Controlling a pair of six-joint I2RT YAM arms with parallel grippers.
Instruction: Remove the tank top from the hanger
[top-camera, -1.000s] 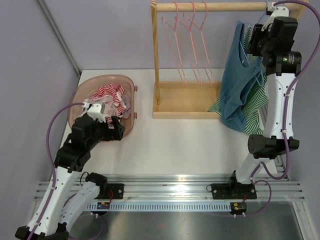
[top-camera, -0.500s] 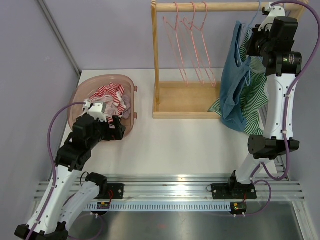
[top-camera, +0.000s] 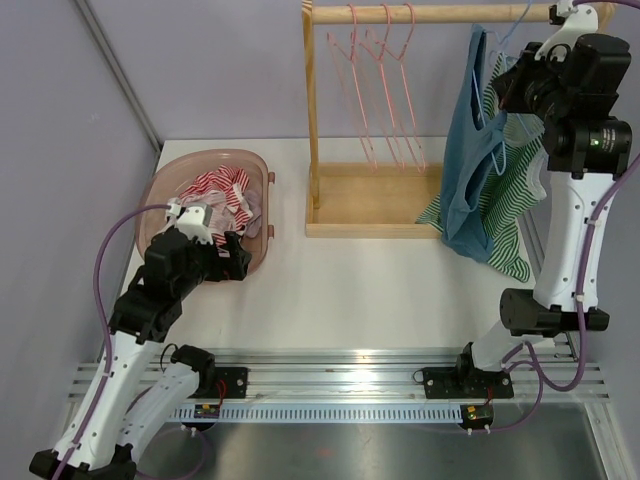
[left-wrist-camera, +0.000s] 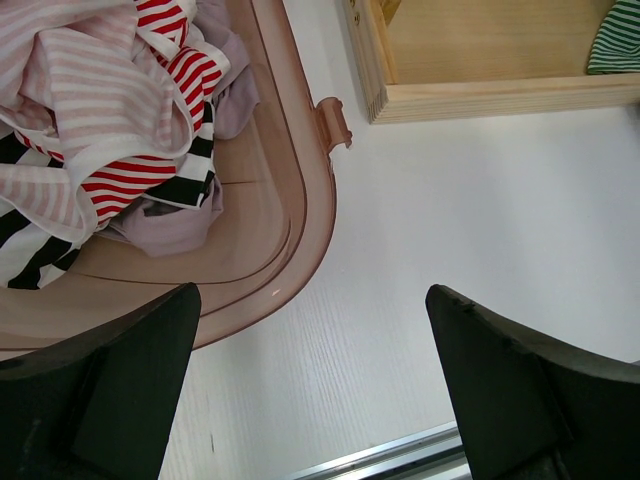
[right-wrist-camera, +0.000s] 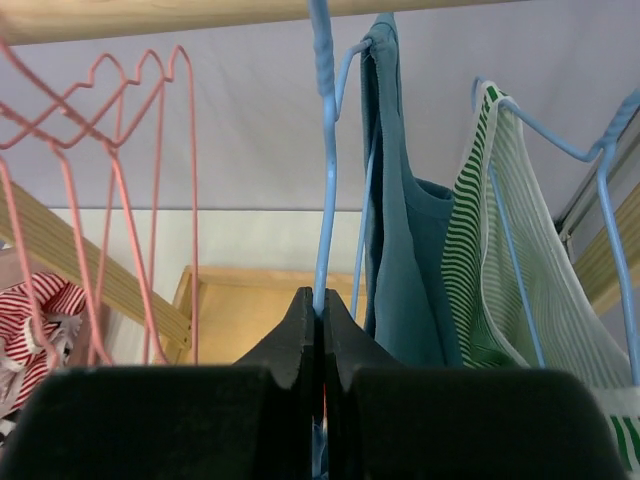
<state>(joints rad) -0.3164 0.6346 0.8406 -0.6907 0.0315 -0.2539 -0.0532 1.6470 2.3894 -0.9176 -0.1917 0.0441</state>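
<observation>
Blue wire is pinched tight in the right gripper (right-wrist-camera: 320, 308), its black fingers pressed together on the thin stem of a hanger (right-wrist-camera: 322, 150) up under the wooden rail (top-camera: 430, 14). Just beside that wire hangs the teal tank top (right-wrist-camera: 400, 260), its strap caught on the hanger's shoulder, and next to it is a green-striped top (right-wrist-camera: 500, 250) on another blue hanger. Further left along the rail hang pink hangers (top-camera: 380, 80). Down at the near left, the left gripper (left-wrist-camera: 315, 385) is spread wide with nothing in it, over the table (left-wrist-camera: 450, 250) just beside the rim of a pink basin (left-wrist-camera: 305, 200) of striped clothes (left-wrist-camera: 100, 100).
</observation>
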